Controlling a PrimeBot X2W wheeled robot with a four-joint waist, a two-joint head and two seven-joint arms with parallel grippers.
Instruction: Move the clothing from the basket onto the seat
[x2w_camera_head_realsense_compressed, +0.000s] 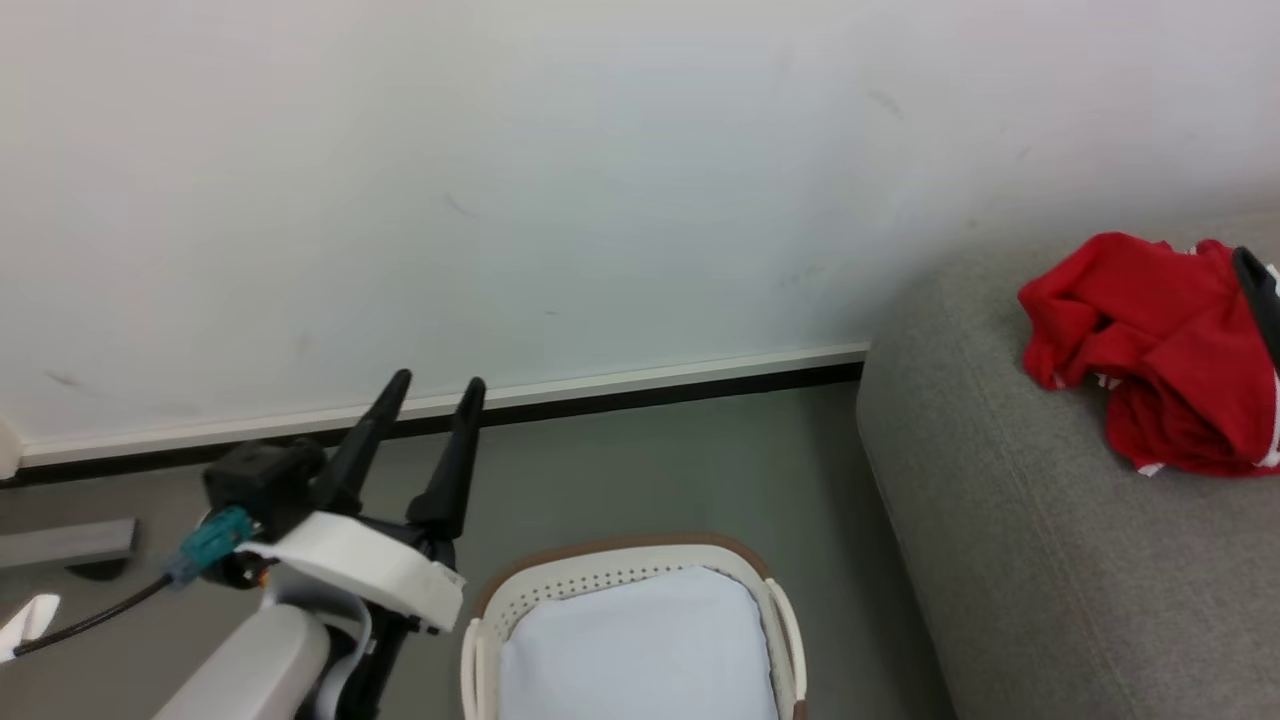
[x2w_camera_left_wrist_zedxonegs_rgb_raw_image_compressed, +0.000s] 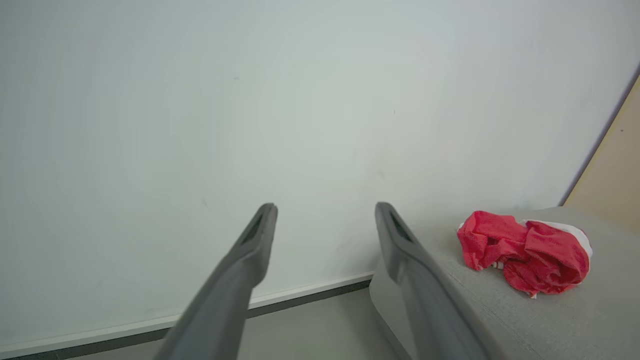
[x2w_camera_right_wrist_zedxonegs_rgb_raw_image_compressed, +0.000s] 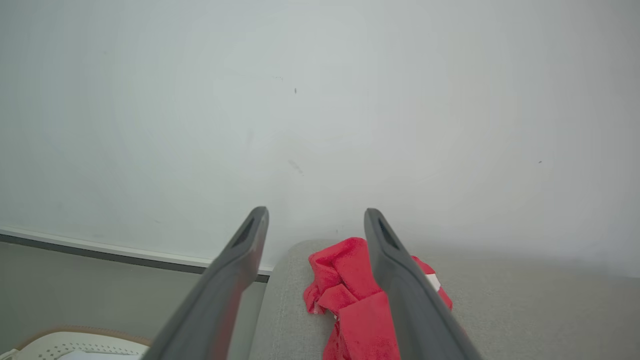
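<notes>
The red clothing (x2w_camera_head_realsense_compressed: 1150, 360) lies crumpled on the grey seat (x2w_camera_head_realsense_compressed: 1050, 540) at the right, with white trim showing at its edges. The cream basket (x2w_camera_head_realsense_compressed: 620, 552) stands on the floor at the bottom centre, holding a flat pale bluish-white pad (x2w_camera_head_realsense_compressed: 640, 640). My left gripper (x2w_camera_head_realsense_compressed: 435, 385) is open in the air left of the basket, with nothing between its fingers. My right gripper (x2w_camera_right_wrist_zedxonegs_rgb_raw_image_compressed: 316, 212) is open above the clothing (x2w_camera_right_wrist_zedxonegs_rgb_raw_image_compressed: 345, 285), not touching it; one of its dark fingers (x2w_camera_head_realsense_compressed: 1258, 295) shows at the right edge. The clothing (x2w_camera_left_wrist_zedxonegs_rgb_raw_image_compressed: 525, 252) also shows in the left wrist view, on the seat (x2w_camera_left_wrist_zedxonegs_rgb_raw_image_compressed: 550, 325).
A white wall with a dark baseboard (x2w_camera_head_realsense_compressed: 650, 390) runs behind everything. Grey floor (x2w_camera_head_realsense_compressed: 700, 460) separates the basket from the seat. A flat grey piece (x2w_camera_head_realsense_compressed: 65, 540) lies at the far left. A beige panel (x2w_camera_left_wrist_zedxonegs_rgb_raw_image_compressed: 615, 170) stands beyond the seat.
</notes>
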